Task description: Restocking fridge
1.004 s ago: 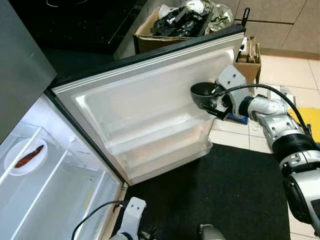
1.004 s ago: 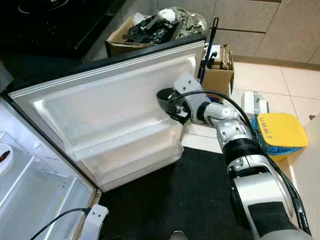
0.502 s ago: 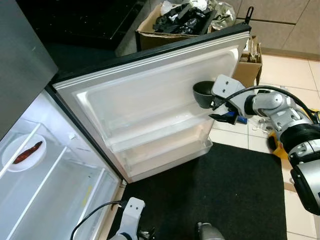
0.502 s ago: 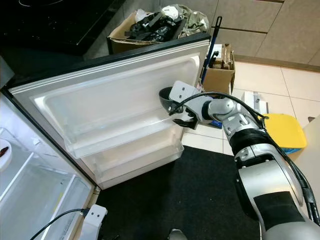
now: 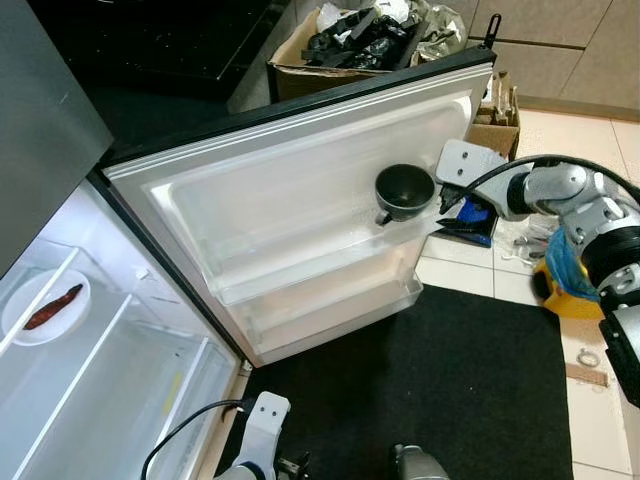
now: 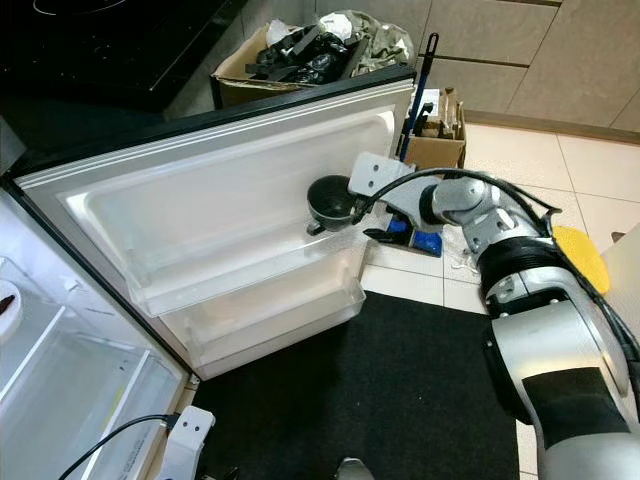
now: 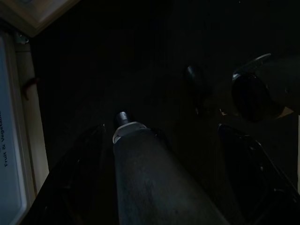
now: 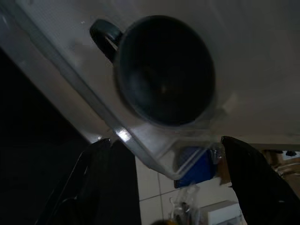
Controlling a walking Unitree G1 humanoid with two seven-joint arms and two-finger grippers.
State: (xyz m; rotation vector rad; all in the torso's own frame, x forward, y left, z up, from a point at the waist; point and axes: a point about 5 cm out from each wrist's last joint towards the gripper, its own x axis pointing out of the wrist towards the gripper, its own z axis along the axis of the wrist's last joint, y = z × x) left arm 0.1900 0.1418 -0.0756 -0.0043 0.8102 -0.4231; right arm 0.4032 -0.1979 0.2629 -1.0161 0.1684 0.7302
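- Dark round ceramic cup (image 5: 404, 190) with a small side handle sits in the upper clear door shelf (image 5: 300, 262) of the open white fridge door (image 5: 290, 190), at the shelf's outer end, mouth up, handle turned toward the hinge side.
- Nearest the camera, the left end effector (image 5: 290, 466) hangs low over the black floor mat (image 5: 440, 390); its wrist view is very dark and I cannot tell how its fingers stand.
- Left of that, the lit fridge interior (image 5: 90, 390) holds a white plate with a reddish-brown strip of food (image 5: 45, 308) on a shelf.
- Further out, the right end effector (image 6: 375, 222) is just beside the cup, off the door's free edge. Its two black fingers are spread wide and grip nothing: in the right wrist view the cup (image 8: 164, 70) lies between and beyond the fingers (image 8: 255, 173), clear of both.
- Key relation: the cup lies from the right end effector toward the hinge side of the door, so pulling straight back along the shelf's long axis toward the free edge should clear it. The right arm is much nearer than the left.
- By my reading the cup is placed and released, and what remains is to draw back without nudging it.
- Beyond the door stand a cardboard box of dark rubbish (image 5: 370, 40) and a blue-and-yellow object (image 5: 565, 285) on the tiled floor.
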